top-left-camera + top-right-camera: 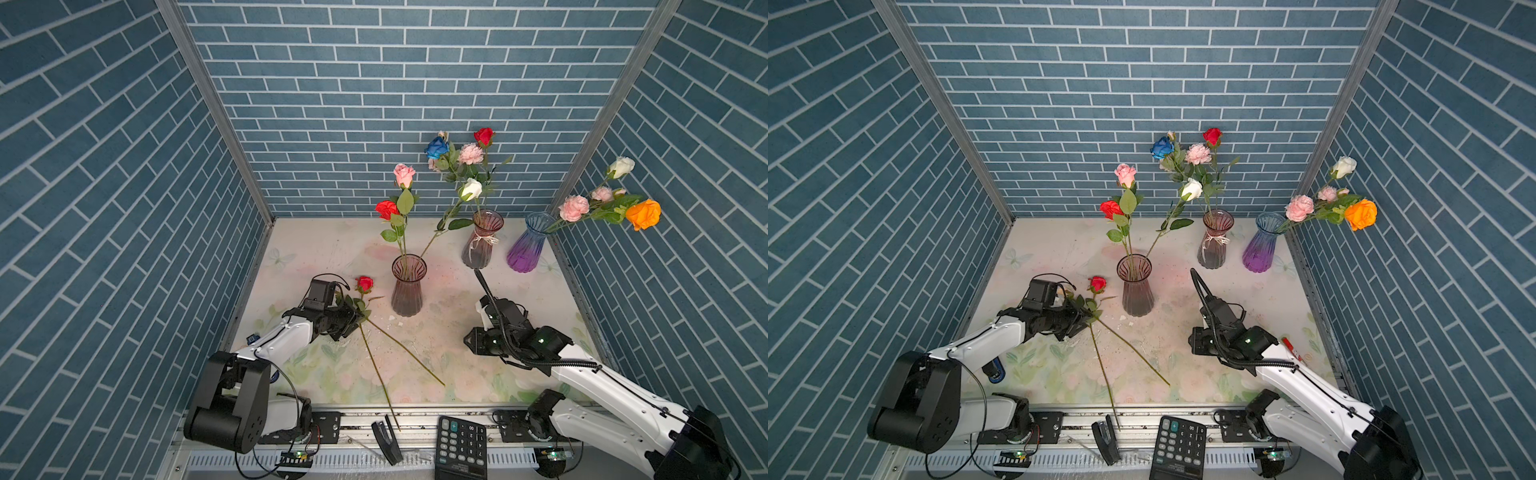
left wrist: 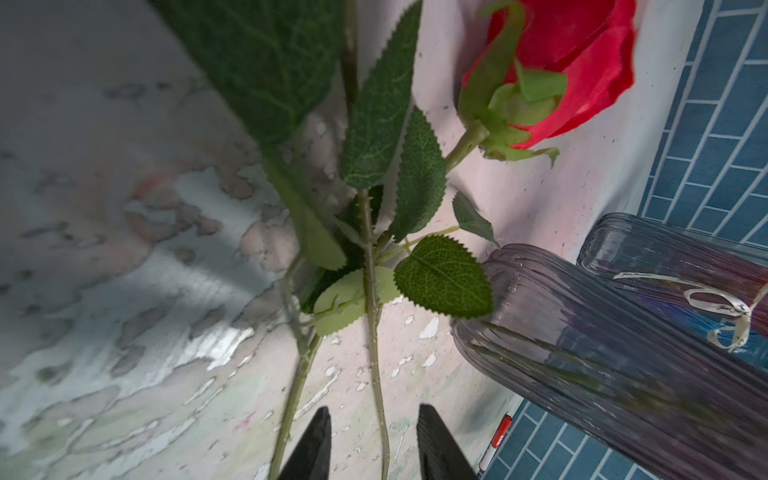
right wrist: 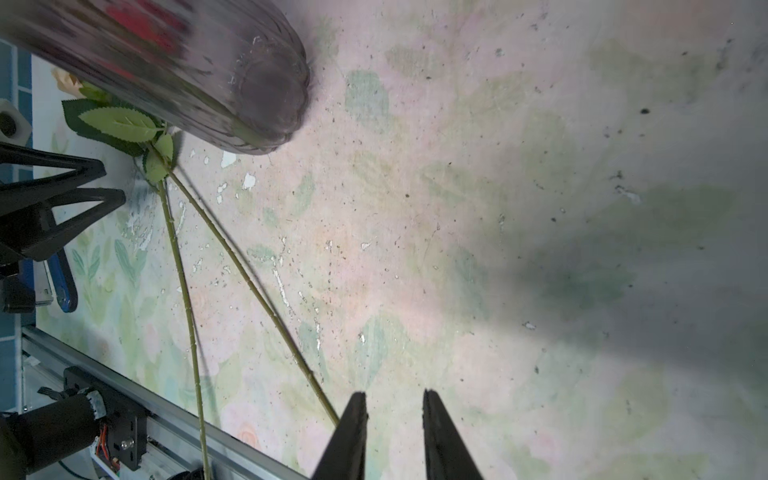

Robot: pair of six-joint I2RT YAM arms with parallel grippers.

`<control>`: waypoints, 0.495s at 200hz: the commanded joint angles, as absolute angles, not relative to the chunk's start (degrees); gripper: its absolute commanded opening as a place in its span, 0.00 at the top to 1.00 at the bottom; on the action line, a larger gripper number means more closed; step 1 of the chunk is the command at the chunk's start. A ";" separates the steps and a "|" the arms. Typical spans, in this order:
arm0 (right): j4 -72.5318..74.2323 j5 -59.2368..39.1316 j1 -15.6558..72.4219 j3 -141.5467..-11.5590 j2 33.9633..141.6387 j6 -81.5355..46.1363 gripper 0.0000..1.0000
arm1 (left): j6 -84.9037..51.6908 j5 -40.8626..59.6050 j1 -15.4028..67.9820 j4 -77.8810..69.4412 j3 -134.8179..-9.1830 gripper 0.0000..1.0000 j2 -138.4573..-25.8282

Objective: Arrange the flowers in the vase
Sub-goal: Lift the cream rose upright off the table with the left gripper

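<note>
A black calculator [image 1: 461, 446] and a black stapler [image 1: 386, 442] are sitting nearest the lens on the aluminium front rail [image 1: 419, 417]. Beyond it, the floral-printed tabletop [image 1: 436, 332], pale pink and green with scuffed, flaking patches, is stretching back to walls of blue brick-pattern panelling [image 1: 374, 83]. These are closing it in at the back and on both sides.

Two loose flowers are lying on the tabletop left of centre: a red rose [image 1: 365, 284] and a peach bloom [image 3: 64, 81]. Their thin green stems [image 1: 405, 352] are splaying toward the front, one crossing the rail and ending beside the stapler. The left jaws are standing spread around one stem [image 2: 380, 415], not yet pinching it, and the other stem is running just outside them. The right jaws are also standing apart, holding nothing, hanging over bare tabletop near the stem tip that ends short of the rail.

A smoky ribbed glass vase [image 1: 408, 291] is standing near the red rose, holding pink, red and white roses. A second smoky vase with a twine bow [image 1: 481, 245] and a purple-to-blue glass vase [image 1: 530, 249] are standing toward the back right corner, the latter's blooms leaning out toward the right wall. A red-and-white marker [image 1: 1292, 348] is lying along the right edge. The widest open tabletop is showing at the back left, and between the near vase and the right arm [image 1: 582, 365].
</note>
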State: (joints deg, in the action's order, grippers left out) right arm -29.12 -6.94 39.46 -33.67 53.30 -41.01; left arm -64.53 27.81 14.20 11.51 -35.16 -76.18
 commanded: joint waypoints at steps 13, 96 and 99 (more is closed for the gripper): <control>-23.54 -12.15 32.70 -30.24 53.71 -41.00 0.78 | -67.76 23.25 17.54 14.74 -39.13 0.63 -79.76; -18.91 -18.31 28.08 -27.69 55.26 -41.22 0.79 | -69.78 21.71 19.49 13.03 -42.39 0.64 -88.11; -18.86 -18.43 27.97 -27.69 55.35 -41.22 0.79 | -69.79 21.74 19.50 12.97 -42.56 0.64 -88.35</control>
